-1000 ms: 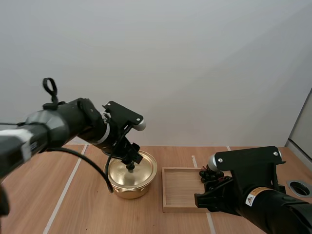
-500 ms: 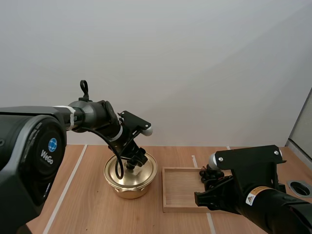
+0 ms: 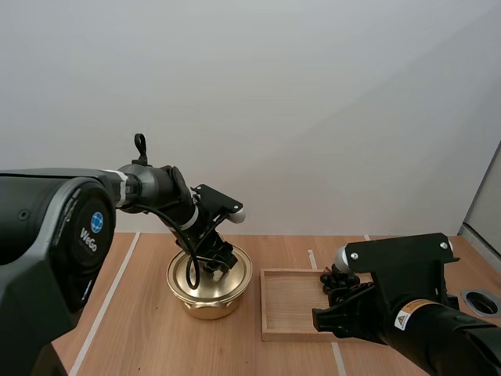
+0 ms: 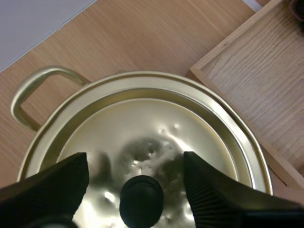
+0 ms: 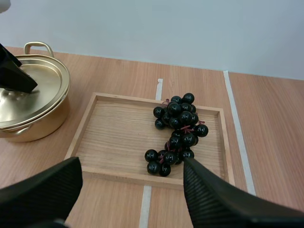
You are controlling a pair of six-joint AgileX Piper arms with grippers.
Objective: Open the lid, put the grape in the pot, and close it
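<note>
We find the pot (image 3: 208, 291), lid (image 4: 156, 124) on it, left of the wooden tray (image 3: 286, 307) on the tabletop (image 3: 133, 333); grapes (image 5: 177, 132) lie in the tray.

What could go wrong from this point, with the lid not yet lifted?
The left jaws stand open either side of the small round knob on the lid; an off-centre close could let it slip. The pot sits close to the tray, so a dragged lid might nudge it. The grapes sprawl loosely, so the open right jaws may pinch only part.
</note>
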